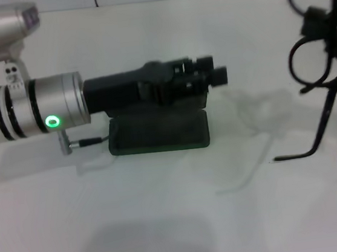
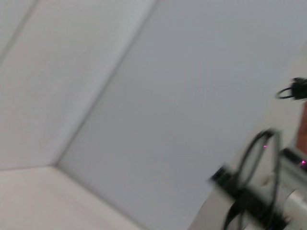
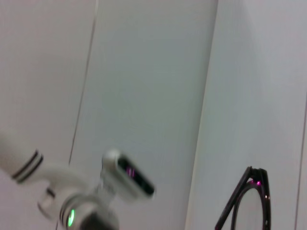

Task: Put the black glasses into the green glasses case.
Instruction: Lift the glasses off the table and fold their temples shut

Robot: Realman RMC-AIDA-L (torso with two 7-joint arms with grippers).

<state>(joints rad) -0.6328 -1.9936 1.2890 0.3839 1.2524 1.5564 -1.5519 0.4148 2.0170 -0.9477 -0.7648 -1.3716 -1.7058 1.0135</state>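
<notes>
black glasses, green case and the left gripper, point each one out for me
black glasses (image 1: 309,64), head view, on the lower lens rim
green glasses case (image 1: 157,133), head view, on the flat body below the arm
left gripper (image 1: 219,75), head view, at its tip above the case

- Readable text, labels, brands, numbers: none in any view.
- Green glasses case (image 1: 157,136): no lettering legible on it.
- Left arm housing: unmarked.
</notes>
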